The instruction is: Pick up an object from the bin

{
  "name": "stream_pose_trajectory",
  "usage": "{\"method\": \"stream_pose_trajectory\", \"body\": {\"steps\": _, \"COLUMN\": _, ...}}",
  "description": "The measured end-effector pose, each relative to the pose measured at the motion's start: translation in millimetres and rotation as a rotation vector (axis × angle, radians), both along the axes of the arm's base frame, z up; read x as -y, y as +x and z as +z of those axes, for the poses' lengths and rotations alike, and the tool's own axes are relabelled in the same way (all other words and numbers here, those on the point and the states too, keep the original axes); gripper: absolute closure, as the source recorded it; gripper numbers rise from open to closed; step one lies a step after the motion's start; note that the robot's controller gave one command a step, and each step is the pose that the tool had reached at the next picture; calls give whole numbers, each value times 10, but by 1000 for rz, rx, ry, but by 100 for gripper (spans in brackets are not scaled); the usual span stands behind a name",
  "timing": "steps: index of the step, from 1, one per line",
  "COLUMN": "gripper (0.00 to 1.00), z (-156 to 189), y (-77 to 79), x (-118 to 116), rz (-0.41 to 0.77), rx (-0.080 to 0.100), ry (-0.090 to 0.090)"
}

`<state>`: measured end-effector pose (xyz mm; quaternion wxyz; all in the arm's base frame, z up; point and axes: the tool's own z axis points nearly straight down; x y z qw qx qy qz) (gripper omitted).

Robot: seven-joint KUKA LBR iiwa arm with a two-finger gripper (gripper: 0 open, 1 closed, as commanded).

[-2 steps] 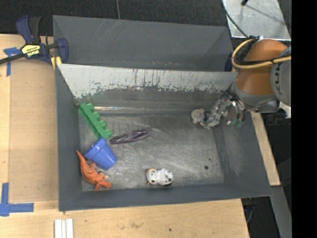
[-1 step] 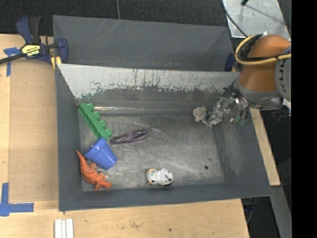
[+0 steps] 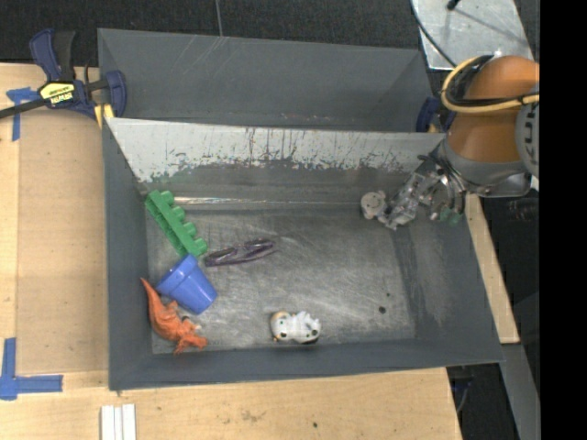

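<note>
gripper point(image 3: 396, 211): I'm seeing it hanging back-right; open or closed, can't tell
nearest thing: small pale beige lumpy toy point(image 3: 371, 205), sitting just beside it

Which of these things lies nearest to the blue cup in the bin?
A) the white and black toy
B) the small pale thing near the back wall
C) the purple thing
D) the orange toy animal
D: the orange toy animal lies right beside the blue cup in the near left corner of the bin, while the other three things lie farther from the cup.
</note>
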<state>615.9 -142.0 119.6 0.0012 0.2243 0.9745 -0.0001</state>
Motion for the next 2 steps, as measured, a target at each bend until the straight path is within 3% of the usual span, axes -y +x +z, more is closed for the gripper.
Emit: {"method": "stream_pose_trajectory", "body": {"steps": 2, "gripper": 100, "z": 195, "y": 2, "x": 2, "rz": 0, "rx": -1, "ry": 1}}
